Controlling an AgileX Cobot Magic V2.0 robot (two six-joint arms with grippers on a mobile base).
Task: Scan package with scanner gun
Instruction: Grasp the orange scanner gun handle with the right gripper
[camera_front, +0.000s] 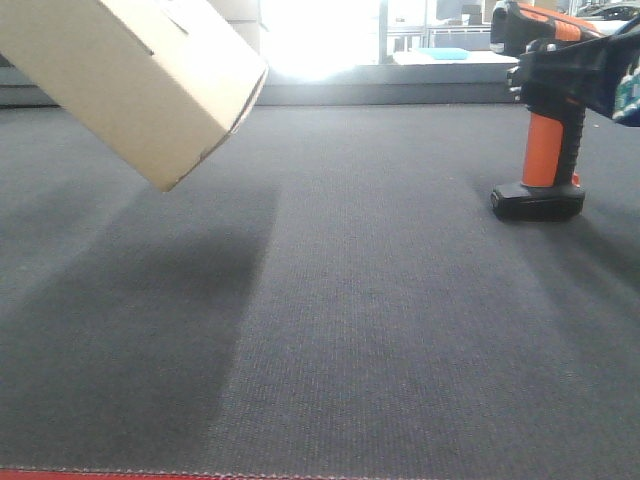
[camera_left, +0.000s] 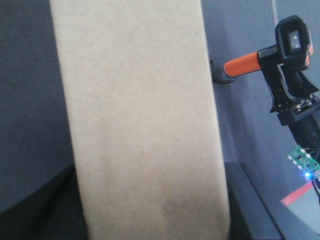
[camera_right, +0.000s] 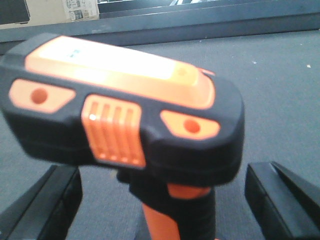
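The package, a plain tan cardboard box, hangs tilted above the table at the upper left. In the left wrist view it fills the frame between the dark fingers of my left gripper, which is shut on it. The orange and black scanner gun stands upright on its base at the right. My right gripper is at its head and upper handle. In the right wrist view the scanner sits between the jaws of my right gripper, which stand wide apart and clear of the handle.
Dark grey cloth covers the table, with a red strip along the front edge. A low ledge and bright windows lie behind. A labelled carton stands far back.
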